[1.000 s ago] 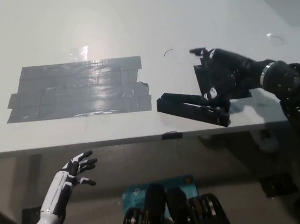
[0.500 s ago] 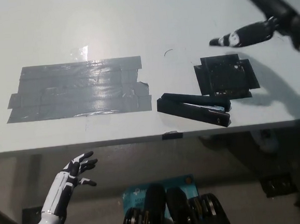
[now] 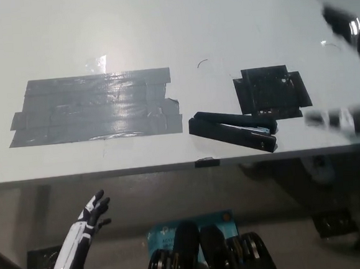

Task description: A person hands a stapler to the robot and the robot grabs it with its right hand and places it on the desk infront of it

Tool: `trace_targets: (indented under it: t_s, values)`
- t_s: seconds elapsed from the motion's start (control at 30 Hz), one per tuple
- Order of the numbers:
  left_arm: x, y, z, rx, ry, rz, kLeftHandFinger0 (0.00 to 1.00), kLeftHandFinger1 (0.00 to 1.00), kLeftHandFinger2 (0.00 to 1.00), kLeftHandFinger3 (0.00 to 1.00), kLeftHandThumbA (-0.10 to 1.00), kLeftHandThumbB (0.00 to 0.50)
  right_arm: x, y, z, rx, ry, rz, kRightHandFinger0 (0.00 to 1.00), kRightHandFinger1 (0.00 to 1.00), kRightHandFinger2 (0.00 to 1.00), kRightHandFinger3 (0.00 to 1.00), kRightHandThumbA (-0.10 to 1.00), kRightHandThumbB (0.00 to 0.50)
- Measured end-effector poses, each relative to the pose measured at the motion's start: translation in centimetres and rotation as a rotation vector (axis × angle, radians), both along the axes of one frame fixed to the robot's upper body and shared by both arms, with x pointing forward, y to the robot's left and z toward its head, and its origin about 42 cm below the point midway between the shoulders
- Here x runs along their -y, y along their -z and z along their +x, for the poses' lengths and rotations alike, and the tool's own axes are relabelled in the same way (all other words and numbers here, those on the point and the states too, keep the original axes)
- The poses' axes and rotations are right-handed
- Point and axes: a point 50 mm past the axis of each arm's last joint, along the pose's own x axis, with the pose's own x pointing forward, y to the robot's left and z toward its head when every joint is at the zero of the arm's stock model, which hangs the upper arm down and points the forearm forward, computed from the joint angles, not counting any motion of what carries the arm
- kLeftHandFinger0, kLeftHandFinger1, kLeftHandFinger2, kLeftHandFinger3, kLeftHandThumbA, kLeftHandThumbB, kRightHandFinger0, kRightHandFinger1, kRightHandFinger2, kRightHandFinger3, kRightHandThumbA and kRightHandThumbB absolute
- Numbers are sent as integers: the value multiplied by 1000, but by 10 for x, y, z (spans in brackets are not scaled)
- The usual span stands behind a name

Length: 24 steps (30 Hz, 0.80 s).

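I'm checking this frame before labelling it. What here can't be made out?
- Right hand: head view, motion-blurred and cut by the right edge; open or shut cannot be told.
- Blurred shape at the upper right: part of the right hand, smeared by motion.
- Left hand: resting low at the left below the desk; its arm is cut off by the bottom edge.
- Stapler: black, details too dark to read.

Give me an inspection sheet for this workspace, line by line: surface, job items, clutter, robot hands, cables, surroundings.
Surface: white desk, front edge in view.
Job's things: black stapler lying flat near the front edge, held by nothing.
Clutter: grey tape patch left of the stapler; black tape patch behind it.
Robot hands: left robot hand open, resting below the desk edge; right robot hand blurred at the right edge, state unclear.
Cables: nothing seen.
Surroundings: floor below the desk; no person seen.
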Motion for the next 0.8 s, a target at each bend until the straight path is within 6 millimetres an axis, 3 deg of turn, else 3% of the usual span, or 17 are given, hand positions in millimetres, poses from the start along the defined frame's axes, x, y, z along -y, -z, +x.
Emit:
trace_targets:
  t_s: [0.07,0.1,0.17,0.2,0.23,0.27,0.3,0.4,0.57,0.63,0.8]
  values:
    - [0,2,-3,-6,2,-2,1000,1000,1000,1000,1000,500,-3,13,-18,-26,-7,29,1000,1000,1000,1000,1000,451]
    - [0,6,-8,-19,4,-6,1000,1000,1000,1000,1000,500,-8,37,-39,-95,-13,85,1000,1000,1000,1000,1000,437]
    - [0,10,-13,-27,12,-15,1000,1000,1000,1000,1000,500,-15,63,-58,-169,-14,156,1000,1000,1000,1000,1000,388]
    - [1,11,-15,-29,15,-19,1000,1000,1000,1000,1000,500,-18,72,-65,-201,-10,183,1000,1000,1000,1000,1000,396]
    - [0,15,-21,-39,21,-27,1000,1000,1000,1000,1000,500,-26,96,-81,-278,-3,252,1000,1000,1000,1000,1000,398]
    - [0,17,-22,-43,22,-29,1000,1000,1000,1000,1000,500,-28,103,-85,-300,2,273,1000,1000,1000,1000,1000,366]
    - [0,20,-26,-51,20,-36,1000,1000,1000,1000,1000,500,-34,122,-92,-360,16,322,1000,1000,1000,1000,1000,370]
    - [-1,25,-33,-64,26,-44,1000,1000,1000,1000,1000,500,-43,161,-101,-479,57,409,1000,1000,1000,1000,1000,330]
    - [1,32,-43,-83,30,-67,1000,1000,1000,1000,1000,500,-53,212,-108,-609,119,494,1000,1000,1000,1000,1000,358]
    - [3,33,-45,-81,32,-78,1000,1000,1000,1000,1000,500,-55,228,-110,-642,140,510,1000,1000,1000,1000,1000,385]
    - [8,35,-49,-70,29,-106,1000,1000,1000,1000,1000,500,-55,248,-112,-658,167,518,1000,1000,1000,1000,1000,396]
